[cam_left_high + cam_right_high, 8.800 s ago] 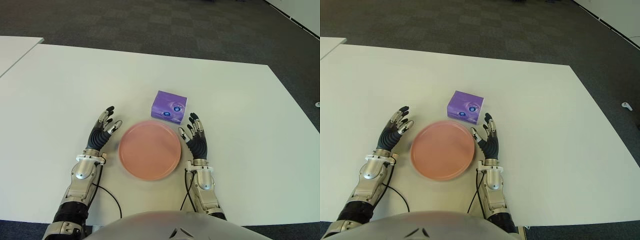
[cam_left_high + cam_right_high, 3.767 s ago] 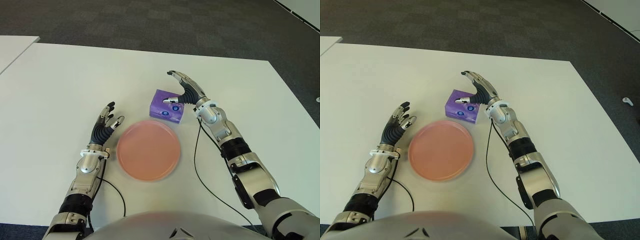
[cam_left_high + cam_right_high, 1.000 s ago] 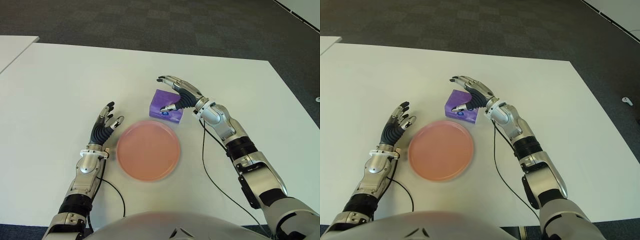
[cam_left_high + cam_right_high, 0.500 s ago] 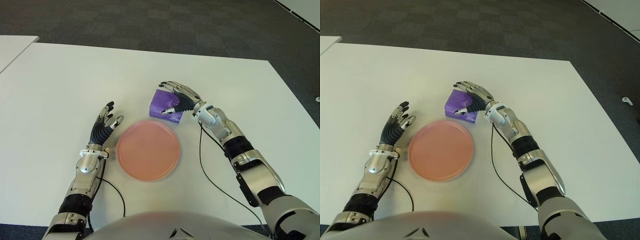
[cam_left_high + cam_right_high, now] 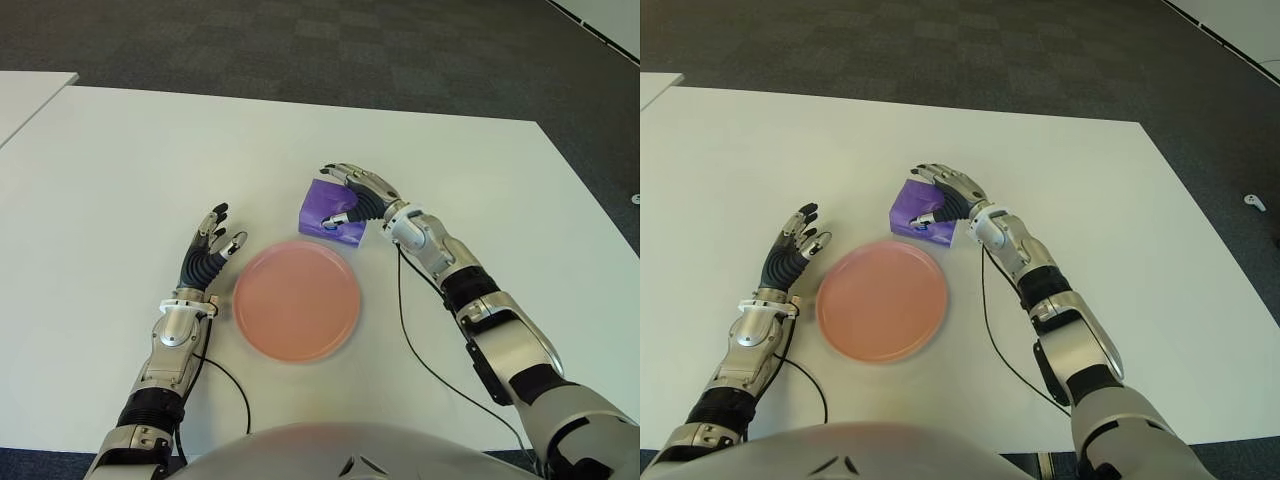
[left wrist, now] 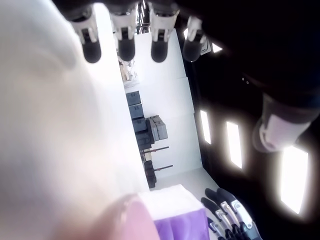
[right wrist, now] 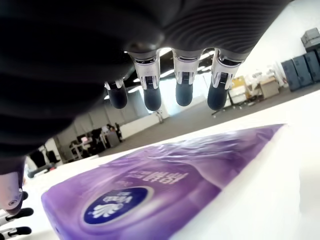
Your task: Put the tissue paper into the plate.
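Right hand (image 5: 362, 195) is arched over the purple tissue pack (image 5: 328, 211), fingers (image 7: 183, 89) spread above its top and thumb at the near edge, not clamped on it from what the wrist view gives. The pack sits flat on the white table (image 5: 120, 170), just beyond the pink plate (image 5: 297, 299), nearly touching its far rim. Left hand (image 5: 207, 256) is beside the plate's left edge, fingers loose and holding nothing.

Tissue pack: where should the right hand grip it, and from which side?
Probably from above, across its two long side faces. The tissue pack lies flat on the table, and the right hand already arches over it, thumb on the plate side.
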`<state>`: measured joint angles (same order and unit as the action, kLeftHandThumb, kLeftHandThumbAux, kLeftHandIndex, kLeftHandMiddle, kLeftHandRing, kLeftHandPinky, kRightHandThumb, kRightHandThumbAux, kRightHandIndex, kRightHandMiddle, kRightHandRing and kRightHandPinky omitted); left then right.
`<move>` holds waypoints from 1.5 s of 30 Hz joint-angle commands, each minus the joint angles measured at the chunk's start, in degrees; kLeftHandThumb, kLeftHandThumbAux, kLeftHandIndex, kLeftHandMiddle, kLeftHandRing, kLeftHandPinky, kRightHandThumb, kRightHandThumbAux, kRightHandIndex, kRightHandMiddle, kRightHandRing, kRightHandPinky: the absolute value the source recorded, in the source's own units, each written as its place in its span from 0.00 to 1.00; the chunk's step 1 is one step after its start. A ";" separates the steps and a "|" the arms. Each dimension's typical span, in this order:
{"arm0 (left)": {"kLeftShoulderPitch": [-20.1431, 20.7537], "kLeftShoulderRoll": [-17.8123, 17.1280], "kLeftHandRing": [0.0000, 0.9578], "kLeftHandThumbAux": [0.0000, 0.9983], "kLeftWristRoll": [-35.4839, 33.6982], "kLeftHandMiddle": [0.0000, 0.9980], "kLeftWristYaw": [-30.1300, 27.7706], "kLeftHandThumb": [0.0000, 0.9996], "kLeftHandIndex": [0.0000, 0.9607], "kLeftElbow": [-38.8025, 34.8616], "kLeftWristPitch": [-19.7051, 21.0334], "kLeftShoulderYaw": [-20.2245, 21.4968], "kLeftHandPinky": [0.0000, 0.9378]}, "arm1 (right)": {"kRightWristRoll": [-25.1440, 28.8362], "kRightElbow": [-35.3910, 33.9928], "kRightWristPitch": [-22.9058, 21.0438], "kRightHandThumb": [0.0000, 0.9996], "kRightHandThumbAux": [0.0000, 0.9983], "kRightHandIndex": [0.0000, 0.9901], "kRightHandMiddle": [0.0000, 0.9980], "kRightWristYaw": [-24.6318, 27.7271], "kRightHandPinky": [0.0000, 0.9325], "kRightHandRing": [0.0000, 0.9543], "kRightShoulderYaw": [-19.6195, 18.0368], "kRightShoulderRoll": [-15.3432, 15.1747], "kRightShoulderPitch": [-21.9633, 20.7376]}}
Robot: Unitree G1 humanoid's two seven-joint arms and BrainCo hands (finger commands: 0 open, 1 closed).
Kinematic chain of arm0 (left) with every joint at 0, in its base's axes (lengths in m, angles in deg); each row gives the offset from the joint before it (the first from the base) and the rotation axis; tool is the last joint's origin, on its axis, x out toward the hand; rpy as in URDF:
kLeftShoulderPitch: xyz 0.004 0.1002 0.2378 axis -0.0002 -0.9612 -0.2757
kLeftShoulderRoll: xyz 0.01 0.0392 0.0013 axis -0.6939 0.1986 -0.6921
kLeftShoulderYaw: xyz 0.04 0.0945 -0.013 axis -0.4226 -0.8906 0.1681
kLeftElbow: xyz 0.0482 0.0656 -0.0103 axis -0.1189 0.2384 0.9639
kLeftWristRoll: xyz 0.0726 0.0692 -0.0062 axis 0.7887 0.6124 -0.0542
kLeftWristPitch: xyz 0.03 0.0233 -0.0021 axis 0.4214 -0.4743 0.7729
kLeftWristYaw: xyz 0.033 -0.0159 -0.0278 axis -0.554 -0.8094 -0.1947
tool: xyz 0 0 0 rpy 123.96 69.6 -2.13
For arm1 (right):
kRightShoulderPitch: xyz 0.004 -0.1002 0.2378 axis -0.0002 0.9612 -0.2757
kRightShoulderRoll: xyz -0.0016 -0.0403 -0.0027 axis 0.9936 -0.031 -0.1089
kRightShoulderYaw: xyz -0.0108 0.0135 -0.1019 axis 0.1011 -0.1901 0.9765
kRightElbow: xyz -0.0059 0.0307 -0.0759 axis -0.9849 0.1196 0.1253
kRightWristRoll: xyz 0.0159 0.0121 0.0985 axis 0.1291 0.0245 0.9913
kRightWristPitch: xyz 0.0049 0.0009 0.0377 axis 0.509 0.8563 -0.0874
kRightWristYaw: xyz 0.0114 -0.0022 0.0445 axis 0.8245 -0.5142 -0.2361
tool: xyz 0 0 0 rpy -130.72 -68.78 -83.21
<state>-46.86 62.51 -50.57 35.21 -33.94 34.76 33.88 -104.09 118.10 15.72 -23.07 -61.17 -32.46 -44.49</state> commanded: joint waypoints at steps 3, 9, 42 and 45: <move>-3.51 0.68 0.00 0.49 0.89 0.00 0.29 0.00 0.00 4.51 1.35 -0.53 0.00 | -1.18 2.30 -2.29 0.21 0.48 0.00 0.03 -2.02 0.00 0.00 0.50 0.44 -1.30; -3.59 0.79 0.00 0.49 1.10 0.00 0.66 0.00 0.00 4.25 2.04 -0.55 0.00 | -1.08 4.20 -2.68 0.21 0.46 0.00 0.03 -2.91 0.00 0.00 0.57 0.50 -2.18; -3.49 1.11 0.00 0.48 1.73 0.00 1.88 0.00 0.00 5.13 2.02 -0.78 0.00 | 0.90 5.45 -1.33 0.20 0.43 0.00 0.04 -2.14 0.00 0.01 0.33 0.76 -1.74; -3.39 1.12 0.00 0.48 1.64 0.00 1.82 0.00 0.00 5.23 2.19 -0.78 0.00 | 0.92 5.54 -1.29 0.19 0.43 0.00 0.04 -2.02 0.00 0.01 0.34 0.71 -1.64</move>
<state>-46.77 62.58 -49.91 36.51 -33.76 35.05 33.75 -103.82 123.43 14.18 -25.80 -61.05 -31.85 -46.93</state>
